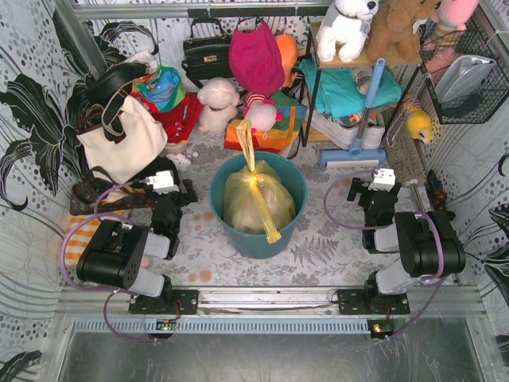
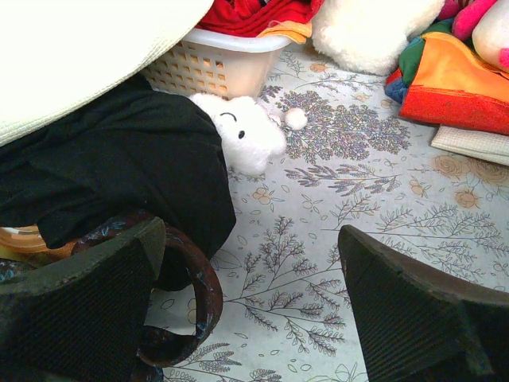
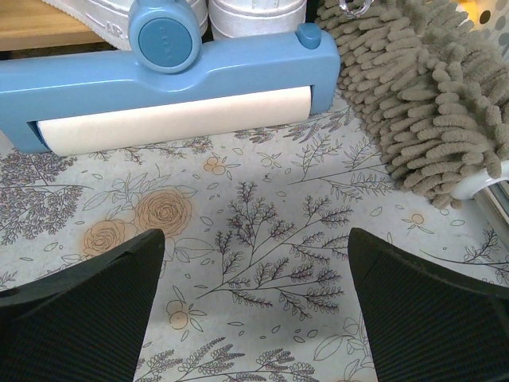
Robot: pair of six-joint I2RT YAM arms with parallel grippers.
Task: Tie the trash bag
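Note:
The trash bag point(image 1: 256, 200), thin yellow-green plastic, sits inside the round teal bin point(image 1: 296, 185) in the middle of the top view. Its neck is pinched together at the top. One tail stands up towards the back point(image 1: 247, 143) and another hangs over the bag's front point(image 1: 271, 228). My left gripper point(image 1: 173, 189) hovers low over the cloth left of the bin, well apart from the bag. It is open point(image 2: 250, 298), with the floral cloth and part of a dark ring handle showing between its fingers. My right gripper point(image 1: 372, 192) sits right of the bin, also open point(image 3: 254, 310) and empty. Neither wrist view shows the bag.
A cream tote point(image 1: 123, 139), black fabric point(image 2: 119, 167), a dark ring handle point(image 2: 199, 294), a white basket point(image 2: 215, 64) and a small white plush point(image 2: 246, 131) crowd my left gripper. Ahead of my right gripper lie a blue roller mop head point(image 3: 175, 79) and a grey chenille duster point(image 3: 413, 95).

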